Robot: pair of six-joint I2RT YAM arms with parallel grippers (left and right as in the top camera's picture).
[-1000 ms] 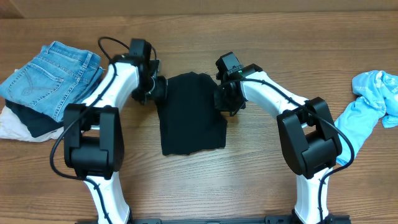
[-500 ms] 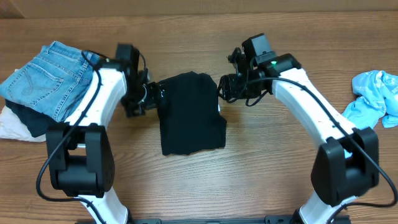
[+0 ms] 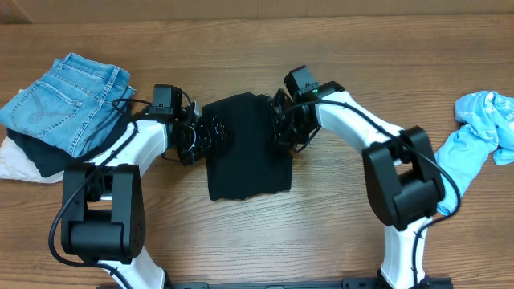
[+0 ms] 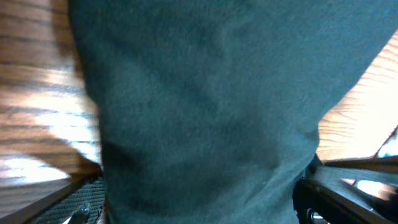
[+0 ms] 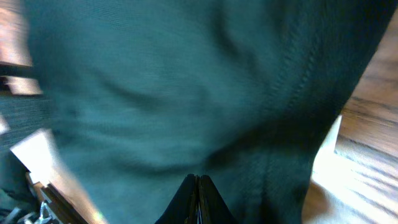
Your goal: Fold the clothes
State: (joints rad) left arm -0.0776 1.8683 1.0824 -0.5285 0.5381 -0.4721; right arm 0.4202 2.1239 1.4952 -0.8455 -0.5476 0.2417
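The black shirt (image 3: 245, 148) lies folded into a narrow rectangle on the middle of the table. My left gripper (image 3: 210, 135) is over its upper left edge. In the left wrist view the gripper (image 4: 199, 208) is open, its fingers (image 4: 348, 196) spread wide, and the dark shirt (image 4: 205, 93) fills the space between them. My right gripper (image 3: 277, 128) is over the shirt's upper right edge. In the right wrist view the gripper (image 5: 197, 190) is shut, fingertips pressed together, pointing onto the shirt (image 5: 174, 81). A white tag shows at the shirt's right edge.
Folded blue jeans (image 3: 68, 92) lie on a black and a white garment at the far left. A light blue garment (image 3: 482, 128) lies crumpled at the right edge. Bare wooden table (image 3: 321, 225) lies in front of the shirt.
Both grippers drew outward off the shirt's upper corners half a second ago, then came back in over its side edges. The shirt's shape is about the same.
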